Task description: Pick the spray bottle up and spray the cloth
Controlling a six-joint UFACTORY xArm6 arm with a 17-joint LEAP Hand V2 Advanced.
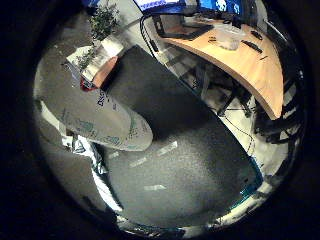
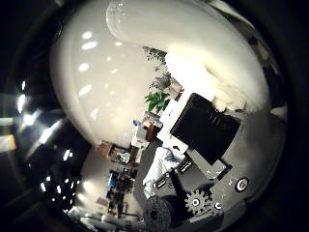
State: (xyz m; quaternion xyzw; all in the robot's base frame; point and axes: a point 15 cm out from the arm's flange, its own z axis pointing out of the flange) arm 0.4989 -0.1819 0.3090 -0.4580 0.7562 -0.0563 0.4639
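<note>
The bottle lies tight against the palm, so the hand seems clamped round it, ready for spraying. Below the bottle carpet shows, and a white cloth.

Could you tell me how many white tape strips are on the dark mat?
3: one strip nearest the bottle, one strip next to it, one strip apart; others may be hidden.

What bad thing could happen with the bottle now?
The bottle seems to be well above the dark floor. If it slips, it could drop and crack. The cloth shows in both views, but a spray now might wet the floor or the desk instead.
</note>
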